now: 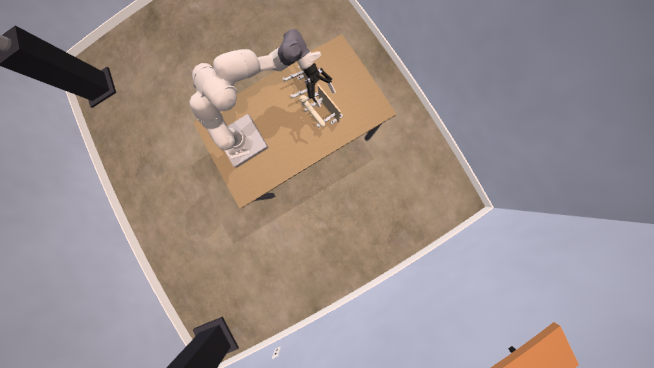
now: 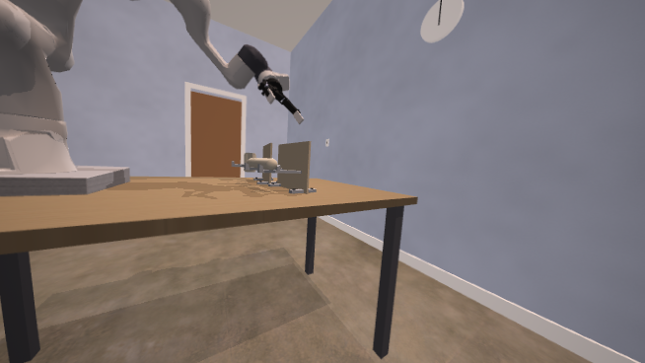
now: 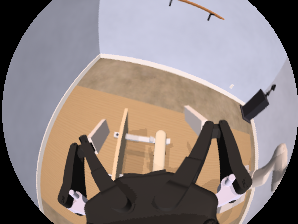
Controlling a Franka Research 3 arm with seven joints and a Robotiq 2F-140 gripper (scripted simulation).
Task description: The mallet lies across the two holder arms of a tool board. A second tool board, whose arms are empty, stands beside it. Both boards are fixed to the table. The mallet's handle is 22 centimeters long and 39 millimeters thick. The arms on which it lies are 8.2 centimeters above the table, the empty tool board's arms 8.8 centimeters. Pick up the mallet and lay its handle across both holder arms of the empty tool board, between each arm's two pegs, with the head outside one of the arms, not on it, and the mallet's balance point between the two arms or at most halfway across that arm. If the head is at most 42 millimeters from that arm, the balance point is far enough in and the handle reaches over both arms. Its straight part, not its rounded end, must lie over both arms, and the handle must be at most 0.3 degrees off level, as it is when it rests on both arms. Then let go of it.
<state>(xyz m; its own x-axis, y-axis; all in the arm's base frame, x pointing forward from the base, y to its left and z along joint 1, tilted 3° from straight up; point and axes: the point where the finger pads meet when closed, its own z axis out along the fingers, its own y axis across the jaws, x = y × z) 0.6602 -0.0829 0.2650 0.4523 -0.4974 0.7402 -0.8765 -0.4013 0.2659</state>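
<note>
The mallet (image 1: 312, 112), with its pale wooden handle, lies across the two holder arms of the nearer tool board (image 1: 330, 102). In the side view the mallet (image 2: 260, 163) sits to the left of that board (image 2: 294, 165). The empty tool board (image 2: 267, 154) stands just behind it, and its bare arms (image 1: 296, 85) point toward the robot base. My gripper (image 1: 321, 89) is open and empty. It hangs tilted well above the boards in the side view (image 2: 297, 116). In the wrist view the fingers are spread wide, with one board's top edge (image 3: 141, 145) below them.
The robot base (image 1: 242, 145) stands on a grey plate at the table's other end. The boards are toward the table's end opposite the robot base. Metal pegs stick up on each holder arm.
</note>
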